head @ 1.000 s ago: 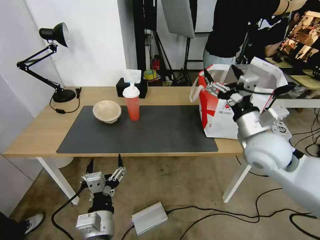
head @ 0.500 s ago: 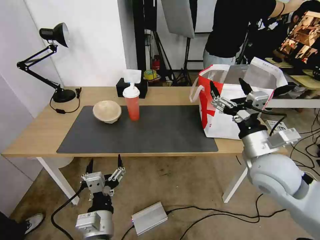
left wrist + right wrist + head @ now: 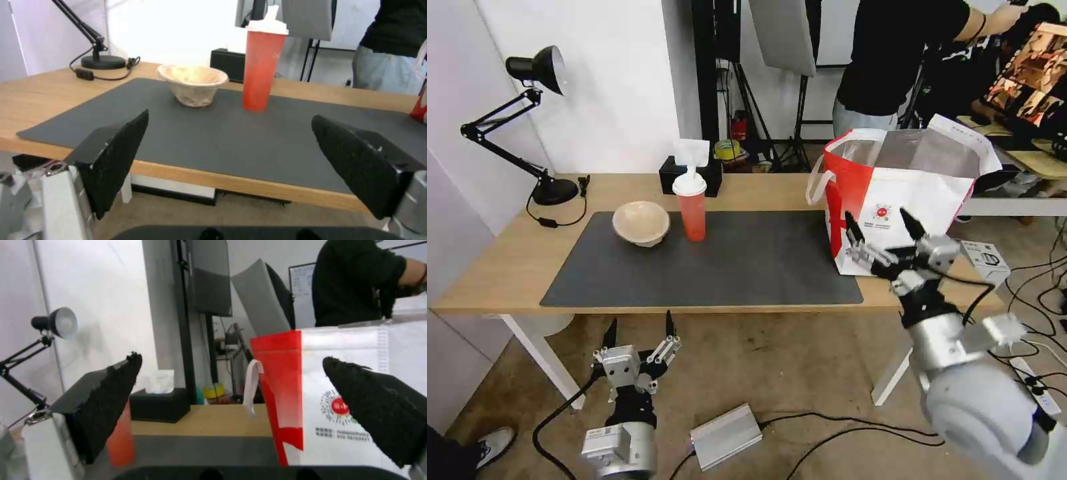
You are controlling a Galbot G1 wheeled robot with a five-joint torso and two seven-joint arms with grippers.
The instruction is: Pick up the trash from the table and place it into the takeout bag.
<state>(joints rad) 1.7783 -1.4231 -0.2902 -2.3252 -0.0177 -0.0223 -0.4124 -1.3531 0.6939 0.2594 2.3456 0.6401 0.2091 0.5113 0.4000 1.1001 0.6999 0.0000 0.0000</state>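
A shallow beige paper bowl (image 3: 641, 223) (image 3: 193, 83) and a tall red drink cup with a white domed lid (image 3: 692, 203) (image 3: 261, 63) stand side by side on the dark grey mat (image 3: 707, 263) of the wooden table (image 3: 500, 257). The white and red takeout bag (image 3: 904, 200) (image 3: 347, 396) stands open on the table's right end. My right gripper (image 3: 880, 237) hangs open and empty just in front of the bag's near face. Below the table's front edge on the left, my left gripper (image 3: 639, 331) is open and empty.
A black desk lamp (image 3: 527, 120) stands at the back left and a black tissue box (image 3: 690, 175) behind the cup. A grey metal box (image 3: 726, 435) and cables lie on the floor under the table. A person stands behind the bag.
My right gripper has come down and back from over the bag's opening to in front of the bag's near face, still open. The left arm has stayed put.
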